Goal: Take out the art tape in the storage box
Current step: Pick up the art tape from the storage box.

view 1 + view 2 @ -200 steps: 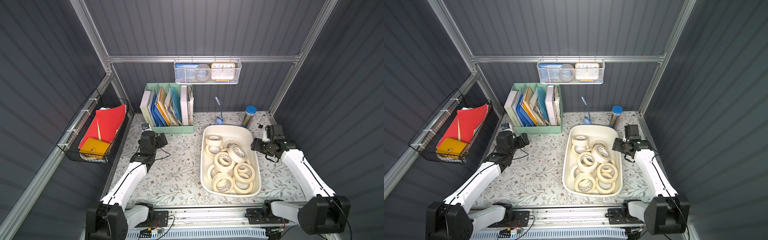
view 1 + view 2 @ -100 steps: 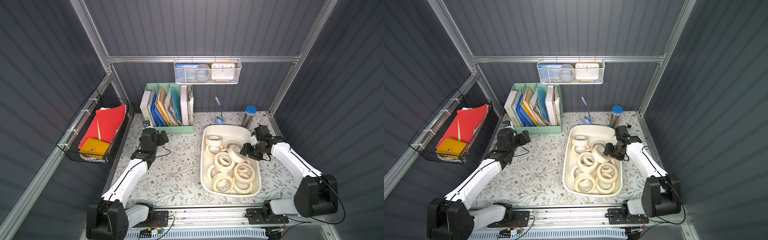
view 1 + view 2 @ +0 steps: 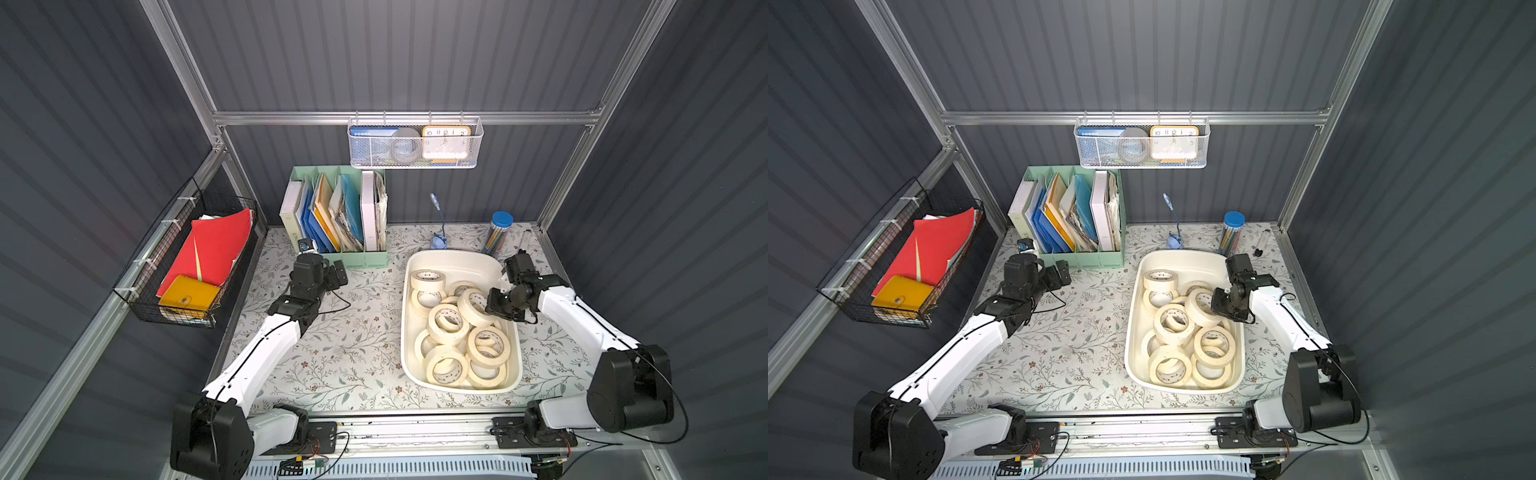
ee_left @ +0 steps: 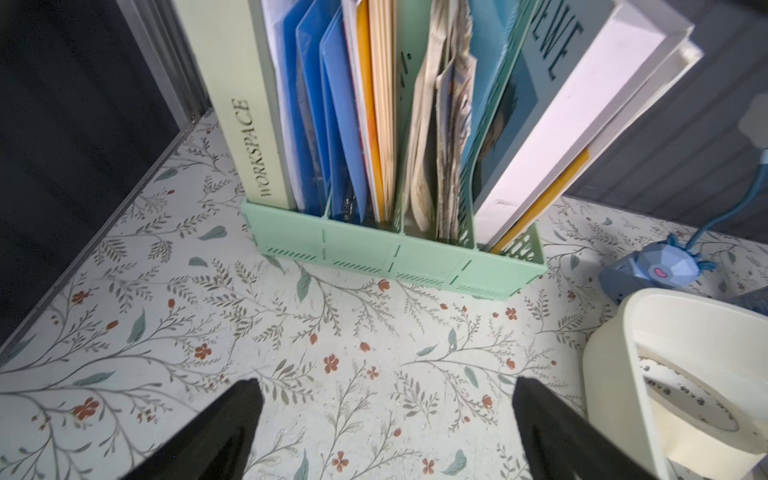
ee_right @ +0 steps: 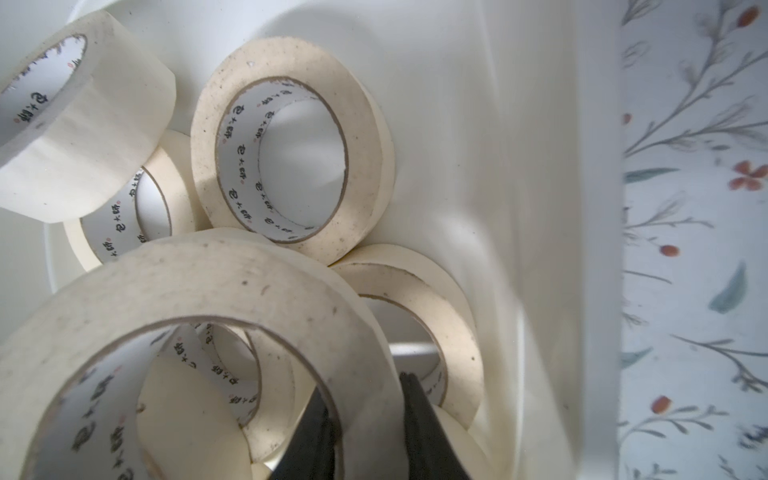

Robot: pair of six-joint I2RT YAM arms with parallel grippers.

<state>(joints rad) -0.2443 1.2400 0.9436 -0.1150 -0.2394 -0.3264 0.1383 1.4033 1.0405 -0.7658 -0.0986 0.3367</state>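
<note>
The white storage box [image 3: 405,328] [image 3: 1129,332] sits right of centre on the floral table and holds several cream art tape rolls [image 3: 446,322] [image 3: 1173,322]. My right gripper [image 3: 493,306] [image 3: 1220,305] reaches in over the box's right wall. In the right wrist view this gripper [image 5: 365,386] is shut on the wall of one tilted art tape roll [image 5: 208,282], one finger inside the ring and one outside. My left gripper [image 3: 338,272] [image 3: 1061,272] [image 4: 384,384] hovers open and empty over the table by the file organizer, left of the box [image 4: 602,374].
A mint-green file organizer [image 3: 357,257] [image 4: 374,257] full of folders stands at the back. A blue figurine lamp [image 3: 438,241] and a blue-lidded pencil tube [image 3: 498,232] stand behind the box. A white mesh basket [image 3: 415,143] hangs on the rail; a black wire basket [image 3: 187,257] hangs on the left wall.
My right arm swung from outside the box's right side in over the rolls, and its jaws closed onto one roll's wall. The left arm barely moved.
</note>
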